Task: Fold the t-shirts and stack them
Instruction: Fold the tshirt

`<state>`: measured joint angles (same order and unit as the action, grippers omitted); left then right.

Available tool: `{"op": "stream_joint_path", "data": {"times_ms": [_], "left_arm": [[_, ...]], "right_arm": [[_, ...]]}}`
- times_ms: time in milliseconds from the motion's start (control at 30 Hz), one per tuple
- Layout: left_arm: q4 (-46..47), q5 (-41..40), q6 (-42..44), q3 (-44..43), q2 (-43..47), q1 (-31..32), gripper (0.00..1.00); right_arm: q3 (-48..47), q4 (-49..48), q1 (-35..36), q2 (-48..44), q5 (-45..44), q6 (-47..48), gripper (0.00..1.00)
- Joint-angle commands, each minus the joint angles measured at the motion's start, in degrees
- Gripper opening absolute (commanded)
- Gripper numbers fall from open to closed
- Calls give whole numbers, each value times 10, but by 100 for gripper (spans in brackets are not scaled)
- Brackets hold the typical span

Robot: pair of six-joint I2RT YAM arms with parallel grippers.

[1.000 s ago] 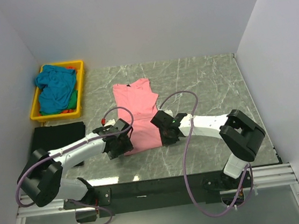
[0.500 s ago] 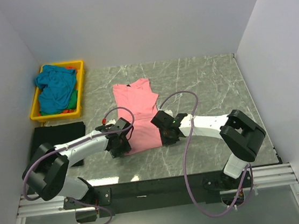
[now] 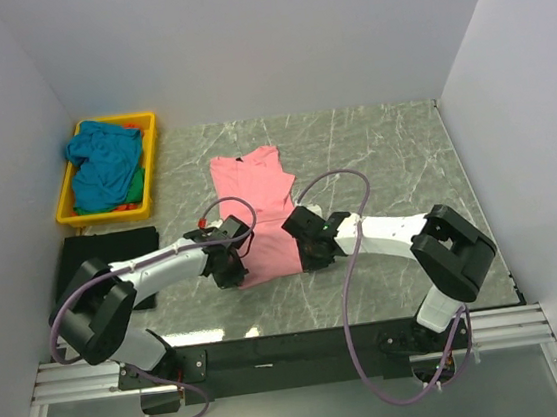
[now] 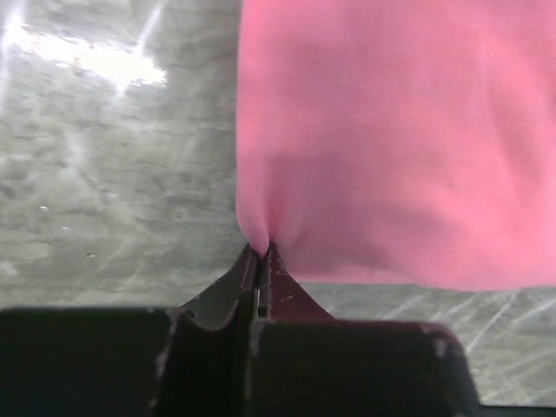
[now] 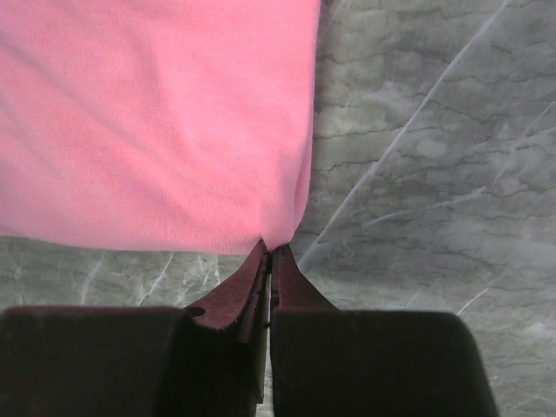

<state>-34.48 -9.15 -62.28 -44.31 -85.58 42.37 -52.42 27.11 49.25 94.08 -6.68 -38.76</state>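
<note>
1. I see the salmon pink t-shirt (image 3: 256, 216) lying flat in the middle of the marble-patterned worktop (image 3: 383, 156). Its collar is at the far end and its hem at the near end.
2. The left gripper (image 4: 261, 252) sits at the shirt's near-left corner. On my left wrist view the jaws are pressed together with a small pucker of pink cloth pinched at their tips.
3. The right gripper (image 5: 268, 250) is at the near-right corner, and its jaws are likewise closed on a nip of the hem.
4. From overhead, both arms reach inward from either side, so the two grippers flank the near edge of the shirt.
5. The yellow tray (image 3: 151, 148) stands at the far left of the worktop. A crumpled teal t-shirt (image 3: 102, 163) is heaped in it, with a bit of green cloth (image 3: 136, 192) showing at its near-right side.
6. A black cloth (image 3: 103, 254) lies flat just near of the tray, partly under the left arm.
</note>
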Motion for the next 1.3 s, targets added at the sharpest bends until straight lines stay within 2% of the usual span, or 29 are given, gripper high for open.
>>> {"op": "stream_joint_path", "data": {"times_ms": [0, 167, 300, 367, 400, 500, 567, 667, 833, 1033, 1267], "left_arm": [[-2, 49, 2, 48, -53, 12, 1], [-58, 79, -17, 76, 8, 54, 1], [-155, 107, -61, 94, 121, 114, 1], [-174, 130, -79, 95, 167, 133, 1], [-176, 163, -80, 97, 210, 135, 1], [-168, 194, -85, 95, 272, 131, 1], [-155, 207, -60, 81, 283, 92, 1], [-154, 221, 1, 40, 265, 17, 1], [-180, 180, 95, -55, 193, -75, 1], [-165, 176, 152, -133, 122, -141, 1], [-161, 158, 193, -226, 45, -183, 1]], "right_arm": [[38, 22, 2, 4, 14, 16, 0], [94, 60, 8, -62, 65, 38, 0], [135, 156, 26, -187, 114, 38, 0], [139, 192, 28, -232, 128, 37, 0], [136, 229, 27, -265, 126, 37, 0], [99, 282, 25, -290, 99, 41, 0], [54, 297, 16, -285, 85, 51, 0], [-12, 302, -6, -258, 74, 76, 0], [-139, 305, -54, -196, 69, 128, 0], [-254, 298, -107, -130, 65, 165, 0], [-349, 291, -145, -51, 84, 207, 0]]}}
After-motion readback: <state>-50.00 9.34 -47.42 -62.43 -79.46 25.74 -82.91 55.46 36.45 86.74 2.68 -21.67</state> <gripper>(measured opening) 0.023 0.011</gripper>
